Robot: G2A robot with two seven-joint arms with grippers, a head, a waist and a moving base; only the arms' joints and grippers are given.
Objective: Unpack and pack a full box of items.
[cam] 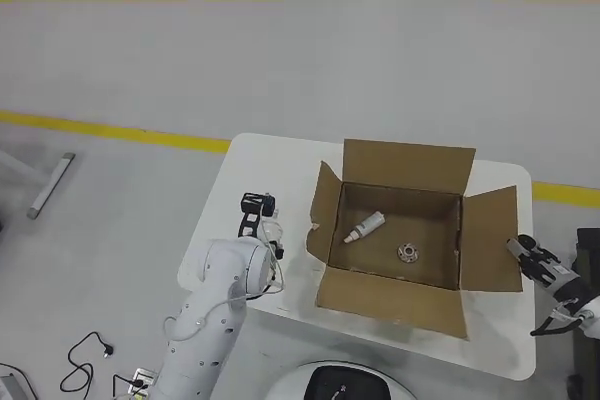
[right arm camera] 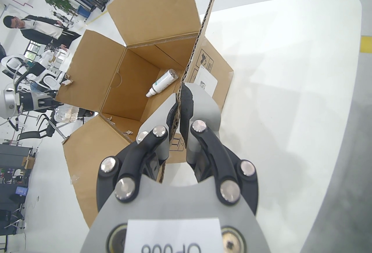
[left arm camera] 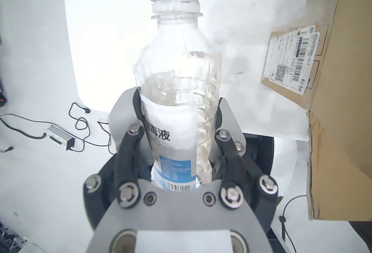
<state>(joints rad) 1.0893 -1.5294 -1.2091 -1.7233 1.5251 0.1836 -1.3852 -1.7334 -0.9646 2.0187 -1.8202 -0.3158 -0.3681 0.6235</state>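
Note:
An open cardboard box stands in the middle of the white table, all flaps folded outward. Inside lie a small white spray bottle and a small round ring-like item. The spray bottle also shows in the right wrist view. My left gripper is shut on a clear water bottle with a white cap, held over the table left of the box. My left gripper sits between the table's left edge and the box, nearer the box. My right gripper is shut on the edge of the box's right flap. My right gripper is at that flap's outer end.
Bare table surface lies left of the box and along its right side. Cables and a power adapter lie on the floor beyond the table's edge. A yellow line runs across the floor behind the table.

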